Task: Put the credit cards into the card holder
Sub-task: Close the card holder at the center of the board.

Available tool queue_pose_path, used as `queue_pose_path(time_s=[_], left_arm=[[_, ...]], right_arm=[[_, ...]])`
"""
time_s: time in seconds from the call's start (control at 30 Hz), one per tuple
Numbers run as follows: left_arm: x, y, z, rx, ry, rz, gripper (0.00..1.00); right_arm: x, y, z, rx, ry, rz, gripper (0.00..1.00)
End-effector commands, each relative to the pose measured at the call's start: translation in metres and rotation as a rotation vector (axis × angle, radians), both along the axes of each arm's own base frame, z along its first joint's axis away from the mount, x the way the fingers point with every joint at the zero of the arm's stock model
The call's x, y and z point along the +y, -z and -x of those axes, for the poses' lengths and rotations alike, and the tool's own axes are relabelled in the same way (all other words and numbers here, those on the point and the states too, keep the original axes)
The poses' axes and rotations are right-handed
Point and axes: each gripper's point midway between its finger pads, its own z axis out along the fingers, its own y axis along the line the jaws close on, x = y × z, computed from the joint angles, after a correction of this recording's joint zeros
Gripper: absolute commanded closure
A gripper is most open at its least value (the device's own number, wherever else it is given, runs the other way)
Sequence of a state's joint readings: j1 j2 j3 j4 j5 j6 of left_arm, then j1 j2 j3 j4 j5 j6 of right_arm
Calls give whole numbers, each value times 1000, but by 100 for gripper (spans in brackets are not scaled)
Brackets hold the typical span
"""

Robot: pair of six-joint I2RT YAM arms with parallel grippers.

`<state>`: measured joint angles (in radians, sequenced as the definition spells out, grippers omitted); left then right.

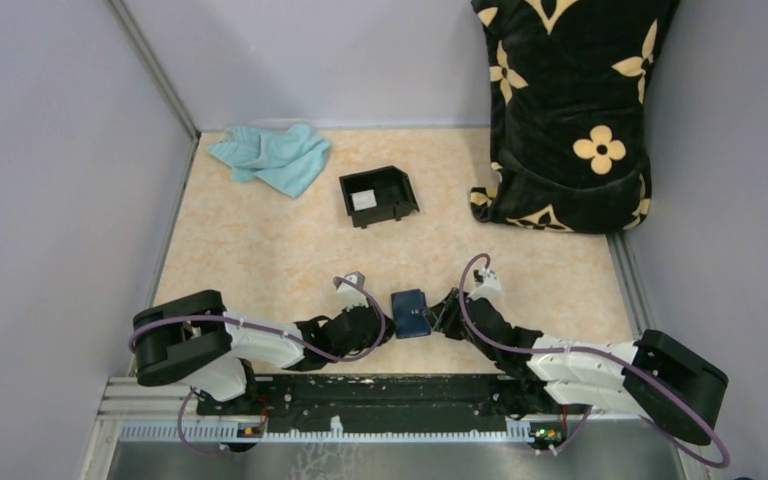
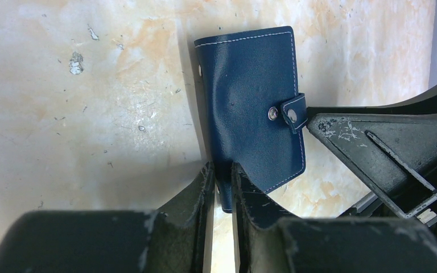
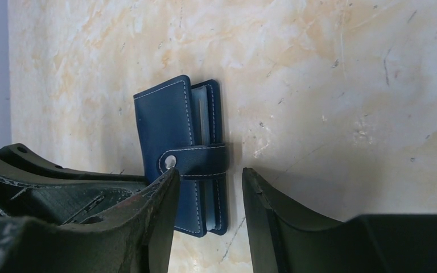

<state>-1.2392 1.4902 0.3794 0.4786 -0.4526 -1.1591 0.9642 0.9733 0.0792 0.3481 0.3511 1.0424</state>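
The card holder (image 1: 411, 313), a navy-blue wallet, lies closed on the table between both arms, its tab unfastened beside the silver snap (image 2: 272, 113). My left gripper (image 2: 222, 168) is shut on the card holder's (image 2: 250, 108) near corner. My right gripper (image 3: 209, 170) stands open at the tab side of the card holder (image 3: 168, 125). One finger (image 3: 162, 199) rests by the snap, and the other finger (image 3: 262, 205) is apart from it. Pale edges (image 3: 205, 122) show between the wallet's leaves. A pale grey-white credit card (image 1: 364, 200) lies in the black box.
A black square open-topped box (image 1: 400, 195) stands mid-table behind the arms. A teal cloth (image 1: 270, 158) lies crumpled at the back left. A large black cushion with cream flowers (image 1: 570, 110) leans at the back right. Grey walls close both sides.
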Motion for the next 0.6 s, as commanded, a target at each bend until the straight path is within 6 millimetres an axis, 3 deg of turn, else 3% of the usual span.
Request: queue_pose_path(time_s=[0.0,0.57], left_arm=[[7,10,2,7,1,-52,79],[6,11,2,7,0,-47,80]], right_arm=[[8,-8,-4,-10,-3,-65,55],[14,1,-4,9,-17,-59,58]])
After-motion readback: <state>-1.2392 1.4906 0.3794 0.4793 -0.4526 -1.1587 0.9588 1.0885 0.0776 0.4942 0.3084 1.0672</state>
